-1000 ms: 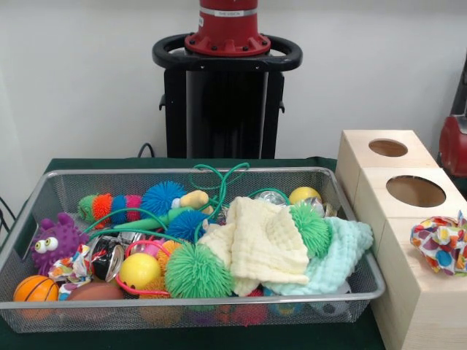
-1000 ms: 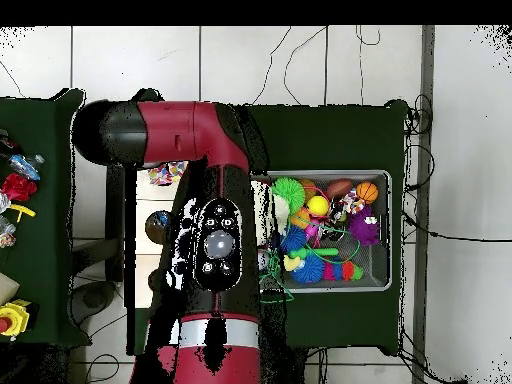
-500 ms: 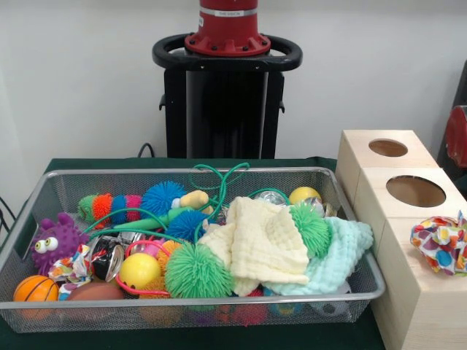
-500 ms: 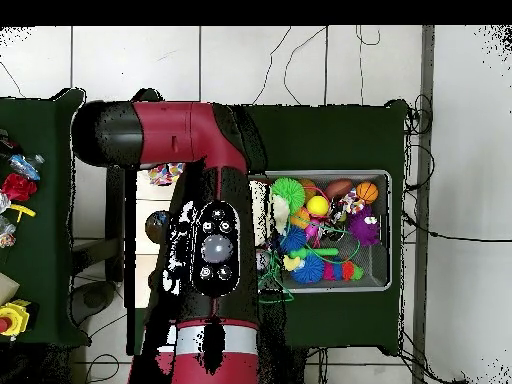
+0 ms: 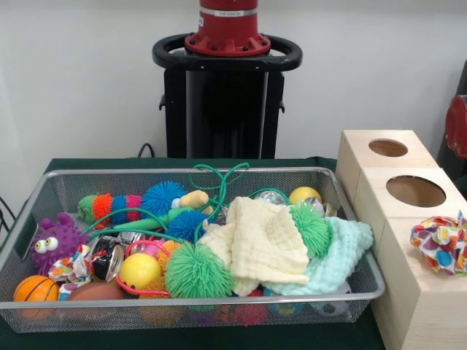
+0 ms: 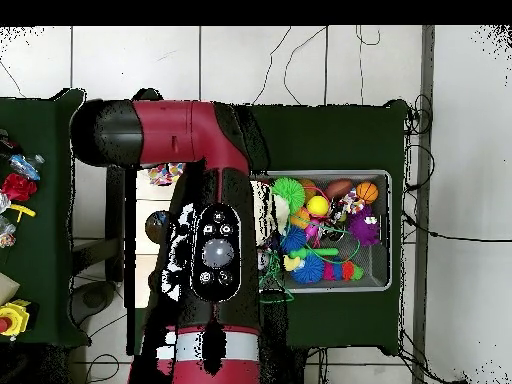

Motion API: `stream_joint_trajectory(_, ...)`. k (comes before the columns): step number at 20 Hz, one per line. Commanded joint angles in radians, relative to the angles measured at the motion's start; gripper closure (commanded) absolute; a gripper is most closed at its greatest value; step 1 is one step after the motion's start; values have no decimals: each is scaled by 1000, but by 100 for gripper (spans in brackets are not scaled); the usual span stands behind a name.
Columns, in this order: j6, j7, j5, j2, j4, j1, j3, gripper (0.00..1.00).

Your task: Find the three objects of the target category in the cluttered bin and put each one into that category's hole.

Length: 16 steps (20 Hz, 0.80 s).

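Note:
A wire mesh bin holds a heap of toys and cloths. On top lie a cream cloth and a mint cloth. A small spotted cloth sits at the bin's left. Another spotted cloth rests on the nearest wooden box. Two round holes show in the boxes behind it. In the overhead view the bin lies right of the red arm, which covers part of the boxes. No gripper shows in either view.
Spiky green balls, a purple spiky monster, a yellow ball, a small basketball and a green cord fill the bin. A red arm part stands at the right edge. More toys lie on a side table.
The red arm part at the front view's right edge has drawn back toward the edge. In the overhead view the arm's link has shifted slightly. The bin's contents are unchanged.

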<state>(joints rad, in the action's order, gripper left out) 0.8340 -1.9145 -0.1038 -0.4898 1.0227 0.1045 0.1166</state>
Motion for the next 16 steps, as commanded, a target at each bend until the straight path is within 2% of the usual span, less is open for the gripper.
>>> stream_joint_trajectory(1,30,-135,33,4,158,-7,1,100)
stream_joint_trajectory(11,-3,-97,62,-13,214,-10,4,100)
stream_joint_trajectory(16,33,-59,79,-19,213,-16,5,100)
